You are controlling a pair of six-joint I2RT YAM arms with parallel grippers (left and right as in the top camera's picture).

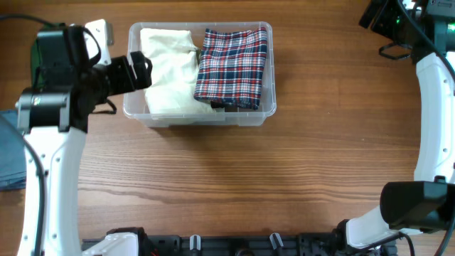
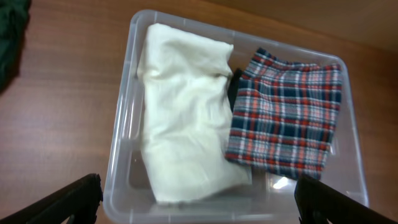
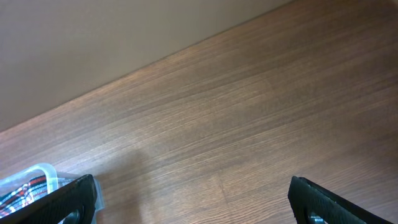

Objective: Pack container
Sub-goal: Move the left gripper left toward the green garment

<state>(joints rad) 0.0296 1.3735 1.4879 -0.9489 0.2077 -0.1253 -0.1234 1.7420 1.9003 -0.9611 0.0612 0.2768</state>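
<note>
Container (image 1: 242, 118) sits by the left arm, w/ cream cloth (image 1: 169, 67) & plaid cloth (image 1: 232, 65) side by side in it. Left gripper (image 1: 140, 71) hangs wide open over its left rim. Right gripper (image 3: 189, 196) is wide open too, far off. Prob best: lift straight up, don't bump the rim.

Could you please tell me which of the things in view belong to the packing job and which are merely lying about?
Job in hand: container; cream cloth and plaid cloth lying inside it; left gripper, open, at its cream-cloth end.

Lying about: dark cloth at the left edge of the table, outside the container; right gripper, open, over bare wood.
</note>
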